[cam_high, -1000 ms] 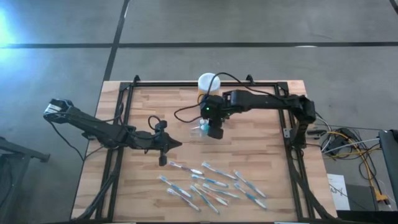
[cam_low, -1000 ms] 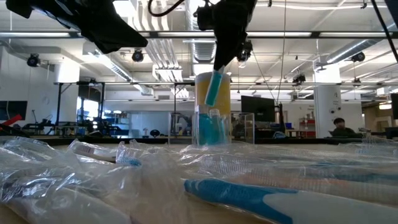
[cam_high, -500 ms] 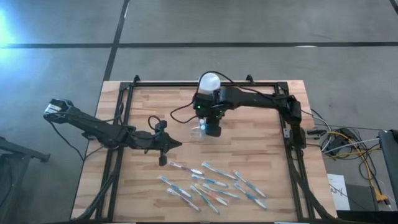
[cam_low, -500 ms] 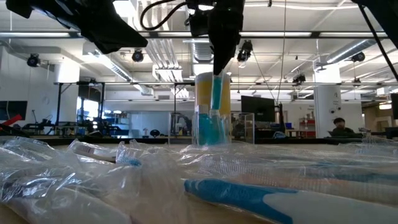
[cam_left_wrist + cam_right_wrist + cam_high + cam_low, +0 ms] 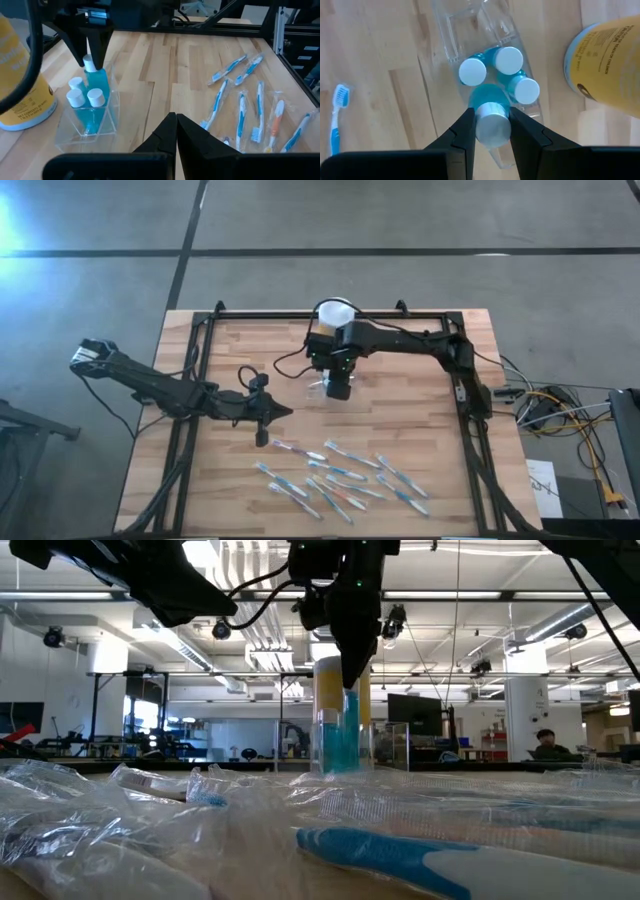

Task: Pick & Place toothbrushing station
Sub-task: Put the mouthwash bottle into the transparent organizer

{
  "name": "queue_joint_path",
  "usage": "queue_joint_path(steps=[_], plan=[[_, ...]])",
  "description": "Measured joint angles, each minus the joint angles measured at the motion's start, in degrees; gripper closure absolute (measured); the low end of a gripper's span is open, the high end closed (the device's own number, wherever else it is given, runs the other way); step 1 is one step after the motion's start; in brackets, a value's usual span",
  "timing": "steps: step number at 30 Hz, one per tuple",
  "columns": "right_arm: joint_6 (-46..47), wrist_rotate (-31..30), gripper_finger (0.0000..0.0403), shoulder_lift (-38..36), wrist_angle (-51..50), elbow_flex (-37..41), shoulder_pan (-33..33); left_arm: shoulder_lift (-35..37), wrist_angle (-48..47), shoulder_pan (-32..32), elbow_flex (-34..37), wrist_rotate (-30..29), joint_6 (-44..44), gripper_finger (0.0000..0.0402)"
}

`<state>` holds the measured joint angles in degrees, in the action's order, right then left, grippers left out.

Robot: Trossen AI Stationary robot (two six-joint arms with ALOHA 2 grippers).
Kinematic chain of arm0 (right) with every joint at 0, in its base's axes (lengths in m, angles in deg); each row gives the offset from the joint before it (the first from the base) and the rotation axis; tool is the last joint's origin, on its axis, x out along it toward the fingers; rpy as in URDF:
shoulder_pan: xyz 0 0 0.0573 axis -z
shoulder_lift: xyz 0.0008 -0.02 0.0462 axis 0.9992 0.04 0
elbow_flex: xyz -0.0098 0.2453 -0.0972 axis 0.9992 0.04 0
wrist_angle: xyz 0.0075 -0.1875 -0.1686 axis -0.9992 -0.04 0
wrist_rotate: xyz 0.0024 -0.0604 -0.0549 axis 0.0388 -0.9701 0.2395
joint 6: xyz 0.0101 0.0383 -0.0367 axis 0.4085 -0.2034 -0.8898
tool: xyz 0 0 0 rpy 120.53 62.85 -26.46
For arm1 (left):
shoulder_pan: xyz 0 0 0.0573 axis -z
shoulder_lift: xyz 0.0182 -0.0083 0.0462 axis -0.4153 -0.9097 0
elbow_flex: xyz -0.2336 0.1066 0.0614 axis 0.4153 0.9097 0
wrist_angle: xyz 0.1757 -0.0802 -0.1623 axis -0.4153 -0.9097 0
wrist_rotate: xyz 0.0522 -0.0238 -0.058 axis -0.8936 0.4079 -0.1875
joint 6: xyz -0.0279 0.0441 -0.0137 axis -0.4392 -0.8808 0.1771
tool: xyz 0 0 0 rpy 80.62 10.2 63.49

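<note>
1. A wooden table (image 5: 400, 410) carries two dark robot arms, seen from above and from close-up cameras.
2. The toothbrushing station (image 5: 90, 120), a small clear plastic holder, stands on the table's far middle part, just beside a taller yellow jar (image 5: 20, 85) with a white lid.
3. Three blue tubes with white caps (image 5: 492, 72) stand upright inside the holder.
4. The right gripper (image 5: 492, 125) hangs directly above the holder, pointing down. Its two fingers are closed partway onto a fourth blue tube (image 5: 492, 112), gripping it at the white cap; the tube's lower end sits in the holder beside the others.
5. The left gripper (image 5: 175, 131) is held still above the left-middle of the table, well apart from the holder, its fingers pressed together and holding nothing.
6. Wrapped toothbrushes (image 5: 340, 475), blue, white and one orange, lie scattered on the near part of the table.
</note>
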<state>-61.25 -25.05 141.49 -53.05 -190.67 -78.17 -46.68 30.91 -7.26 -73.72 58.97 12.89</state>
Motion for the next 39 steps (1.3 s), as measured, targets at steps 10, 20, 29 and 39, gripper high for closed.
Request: queue_joint_path(steps=[10, 20, 29, 39], plan=[[-1.3, 0.0, 0.0319, 0.2, 1.0, 0.2, 0.2, 0.0, -0.2, 0.0, 0.0, 0.0, 0.4, 0.0387], [-2.1, 0.1, 0.0319, 2.1, 1.5, 0.9, 0.0, 0.0, -0.5, 0.0, 0.1, 0.0, 0.6, 0.0388], [-4.6, 0.5, 0.0319, 4.0, 2.3, 1.8, -0.4, 0.0, -0.6, 0.0, 0.1, 0.1, 0.7, 0.0388], [-6.5, 0.5, 0.0281, 4.0, 3.3, 3.5, -0.4, 0.0, -0.6, 0.0, 0.1, 0.1, 0.7, 0.0388]])
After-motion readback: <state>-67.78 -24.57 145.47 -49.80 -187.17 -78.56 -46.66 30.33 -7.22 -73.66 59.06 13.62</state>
